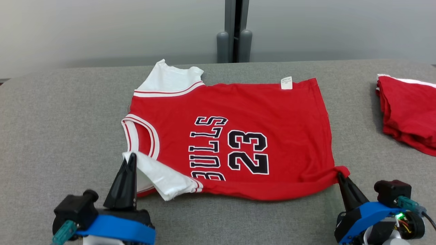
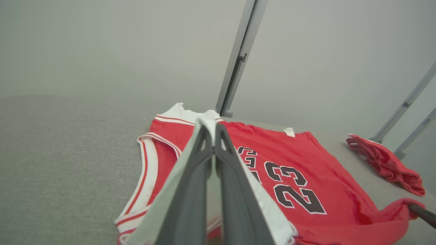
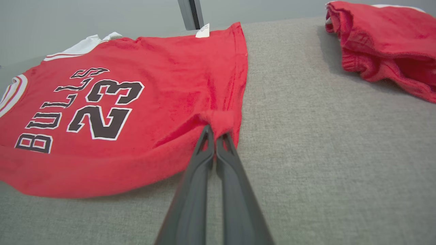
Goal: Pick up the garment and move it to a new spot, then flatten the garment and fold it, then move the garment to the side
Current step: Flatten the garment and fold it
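As we fold the garment (image 1: 245, 112): first fold.
Left gripper (image 1: 131, 158): clamps sleeve (image 1: 163, 179).
Right gripper (image 1: 340, 175): clamps hem (image 1: 343, 169).
Next: let go of both.

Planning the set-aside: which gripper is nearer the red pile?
Right. The right gripper holds the jersey corner nearest the red pile; the left gripper holds the sleeve, farther left.

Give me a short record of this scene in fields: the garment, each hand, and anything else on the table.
garment: red jersey, mostly flat on grey table
left hand: shut on the jersey's near white sleeve
right hand: shut on the jersey's near hem corner
other: folded red pile at the table's right, apart from the jersey
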{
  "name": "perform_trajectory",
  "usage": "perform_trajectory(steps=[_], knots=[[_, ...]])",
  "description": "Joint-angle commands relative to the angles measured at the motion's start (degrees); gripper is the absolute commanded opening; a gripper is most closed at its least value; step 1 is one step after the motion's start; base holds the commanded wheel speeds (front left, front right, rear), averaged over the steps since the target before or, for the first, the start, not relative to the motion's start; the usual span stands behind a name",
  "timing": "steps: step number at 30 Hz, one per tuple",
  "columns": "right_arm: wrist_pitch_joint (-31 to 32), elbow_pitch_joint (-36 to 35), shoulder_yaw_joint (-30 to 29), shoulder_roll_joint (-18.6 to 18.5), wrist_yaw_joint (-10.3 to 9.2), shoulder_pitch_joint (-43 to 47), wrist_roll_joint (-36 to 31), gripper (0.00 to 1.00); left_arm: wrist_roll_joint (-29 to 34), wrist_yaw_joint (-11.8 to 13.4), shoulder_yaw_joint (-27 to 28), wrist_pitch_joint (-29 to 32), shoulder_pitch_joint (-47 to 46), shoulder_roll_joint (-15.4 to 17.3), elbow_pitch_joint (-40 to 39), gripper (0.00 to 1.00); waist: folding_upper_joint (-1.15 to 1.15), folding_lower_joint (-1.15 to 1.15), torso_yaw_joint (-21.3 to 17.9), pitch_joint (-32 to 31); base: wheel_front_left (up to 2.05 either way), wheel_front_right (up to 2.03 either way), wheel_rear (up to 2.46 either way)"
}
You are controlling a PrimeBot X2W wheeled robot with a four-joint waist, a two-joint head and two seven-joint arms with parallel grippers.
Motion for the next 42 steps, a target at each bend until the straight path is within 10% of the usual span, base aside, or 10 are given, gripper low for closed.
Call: perform_trajectory(steps=[1, 18, 20, 22, 23, 25, 26, 27, 42], knots=[[-0.5, 0.4, -0.2, -0.1, 0.01, -1.2, 0.6, 0.0, 0.4, -0.4, 0.2, -0.3, -2.1, 0.0, 0.7, 0.0, 0.0, 0.0, 0.2, 0.5, 0.0, 0.0, 0.0], [-6.3, 10.5, -0.5, -0.1, 0.01, -15.7, 0.9, 0.03, 4.0, -3.4, -0.4, -3.4, -25.3, -1.6, 22.2, 0.0, 0.0, 0.0, -1.1, 9.1, 0.0, 0.0, 0.0], [-6.9, 11.8, -0.5, -0.1, 0.01, -16.7, 0.4, 0.29, 4.2, -3.6, -0.6, -4.3, -26.8, -2.0, 23.9, 0.0, 0.0, 0.0, -1.0, 9.6, 0.0, 0.0, 0.0], [-8.0, 12.7, -0.4, -0.1, 0.01, -17.5, 1.0, 1.0, 4.5, -3.8, -0.5, -5.0, -28.5, -2.6, 25.6, 0.0, 0.0, 0.0, -1.0, 10.0, 0.0, 0.0, 0.0], [-8.7, 13.2, -0.3, -0.1, 0.01, -17.9, 1.4, 1.0, 4.6, -3.7, -0.5, -5.3, -29.2, -2.8, 26.6, 0.0, 0.0, 0.0, -1.0, 10.1, 0.0, 0.0, 0.0], [-9.9, 14.0, 0.0, -0.1, 0.01, -18.4, 1.8, 1.0, 4.9, -3.7, -0.4, -6.0, -30.3, -3.4, 28.4, 0.46, 0.0, 0.0, -1.2, 10.1, 0.0, 0.0, 0.0], [-10.6, 14.3, 0.2, -0.1, 0.01, -18.7, 2.0, 1.0, 5.1, -3.7, -0.3, -6.3, -30.8, -3.5, 29.2, 0.92, 0.0, 0.0, -1.3, 10.1, 0.0, 0.0, 0.0], [-11.6, 14.3, 0.5, -0.1, 0.01, -19.0, 2.1, 1.0, 5.0, -3.8, -0.1, -6.7, -31.3, -3.8, 29.7, 1.0, 0.0, 0.0, -1.4, 10.1, 0.0, 0.0, 0.0], [-14.7, 10.8, 1.0, -0.1, 0.01, -14.3, 0.9, 1.0, 6.5, -6.5, 6.1, -7.6, -20.4, -5.3, 25.7, 1.0, 0.0, 0.0, -0.9, 6.0, 0.0, 0.0, 0.0]])
